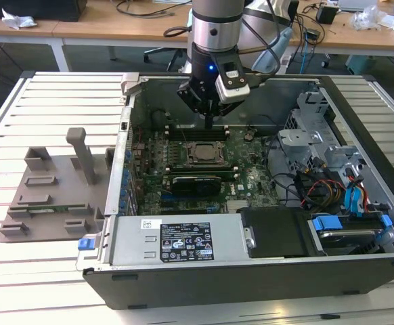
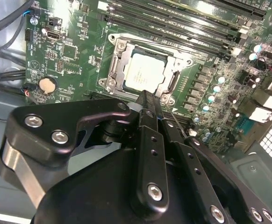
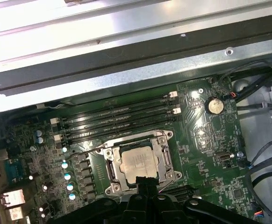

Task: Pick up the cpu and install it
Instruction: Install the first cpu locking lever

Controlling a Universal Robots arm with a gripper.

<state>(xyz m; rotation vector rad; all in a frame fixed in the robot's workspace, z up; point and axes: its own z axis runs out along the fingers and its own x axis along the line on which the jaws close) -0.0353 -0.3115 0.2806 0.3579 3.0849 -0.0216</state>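
Second wrist view, and the gripper [image 2: 147, 99] is right up front, its black fingers drawn together to a narrow tip with nothing between them. Just past that tip lies the cpu [image 2: 143, 74], silvery top up, sitting square inside the socket frame [image 2: 115, 70] on the board [image 2: 70, 51]. So the chip is in its seat, not in the grip, and by the look of it the placing step is done or all but done. The tip hangs well above the chip and does not touch it. Whether the frame is latched down cannot be told either. Any move down to the chip calls for a light, straight touch, since a sideways nudge could shift the chip on its contacts. Beyond the socket run the long memory slots [image 2: 173, 23], and in the exterior view the arm stands over the open case [image 1: 251, 277].
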